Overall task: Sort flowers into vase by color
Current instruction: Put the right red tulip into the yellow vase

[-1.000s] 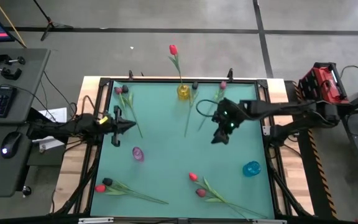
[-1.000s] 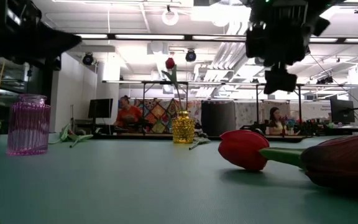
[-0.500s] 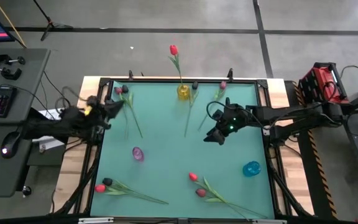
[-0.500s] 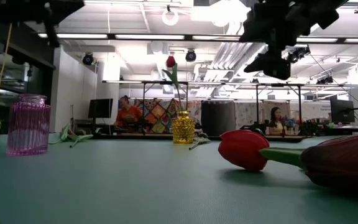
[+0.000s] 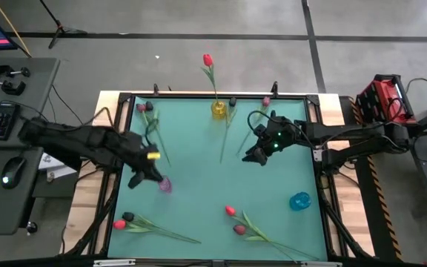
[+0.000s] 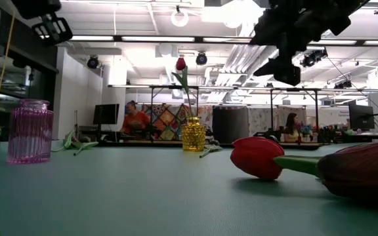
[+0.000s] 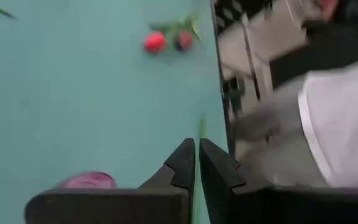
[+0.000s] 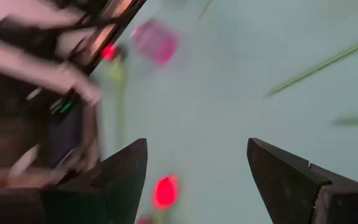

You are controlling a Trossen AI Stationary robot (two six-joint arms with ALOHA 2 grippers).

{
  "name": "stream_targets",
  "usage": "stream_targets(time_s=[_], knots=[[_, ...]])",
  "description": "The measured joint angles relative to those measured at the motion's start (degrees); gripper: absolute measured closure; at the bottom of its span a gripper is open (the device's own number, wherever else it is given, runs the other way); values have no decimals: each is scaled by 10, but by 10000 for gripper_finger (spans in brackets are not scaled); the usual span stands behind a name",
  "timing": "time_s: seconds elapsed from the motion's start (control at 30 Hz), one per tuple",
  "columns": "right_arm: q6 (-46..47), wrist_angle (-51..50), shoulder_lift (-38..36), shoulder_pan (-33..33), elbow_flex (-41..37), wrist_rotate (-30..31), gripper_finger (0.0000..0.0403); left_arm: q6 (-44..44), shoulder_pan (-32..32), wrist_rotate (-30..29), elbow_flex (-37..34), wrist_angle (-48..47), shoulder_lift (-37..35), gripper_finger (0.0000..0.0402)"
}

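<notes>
Above the teal table (image 5: 199, 156), the left gripper (image 5: 135, 180) hovers with fingers pressed together, empty, just left of the pink vase (image 5: 164, 185). The right gripper (image 5: 252, 156), fingers spread wide and holding nothing, hangs right of centre. 1 red tulip (image 5: 209, 70) stands in the yellow vase (image 5: 219, 110) at the far edge; the other flowers lie scattered, 2 pairs near the front, apparently untouched. A blue vase (image 5: 299, 201) sits right.

Table (image 5: 199, 156): teal top, wooden rim | Vases: yellow vase (image 5: 219, 110) at far edge with one red tulip (image 5: 207, 59) stood in it; pink vase (image 5: 164, 184) at left; blue vase (image 5: 299, 201) near right | Loose tulips (image 5: 245, 222): laid along near edge and far side.
</notes>
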Motion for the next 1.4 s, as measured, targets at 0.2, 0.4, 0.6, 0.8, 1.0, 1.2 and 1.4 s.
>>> stream_targets(time_s=[0.2,0.4,0.6,0.8,1.0,1.2,1.4], knots=[[40,-27,1,117,0,-89,139,-14,-45,-83,0,6,37,390],[87,-23,26,283,0,-68,139,-75,-44,-169,0,10,45,390],[204,23,87,397,14,20,139,-152,-44,-221,0,10,45,390],[270,-31,212,436,117,97,140,-36,-44,-246,0,7,45,390],[282,-231,361,432,272,122,140,25,-44,-247,0,7,45,390],[326,-370,442,429,376,175,140,28,-44,-258,0,7,45,390],[334,-370,466,432,394,168,140,29,-44,-258,0,7,45,390]])
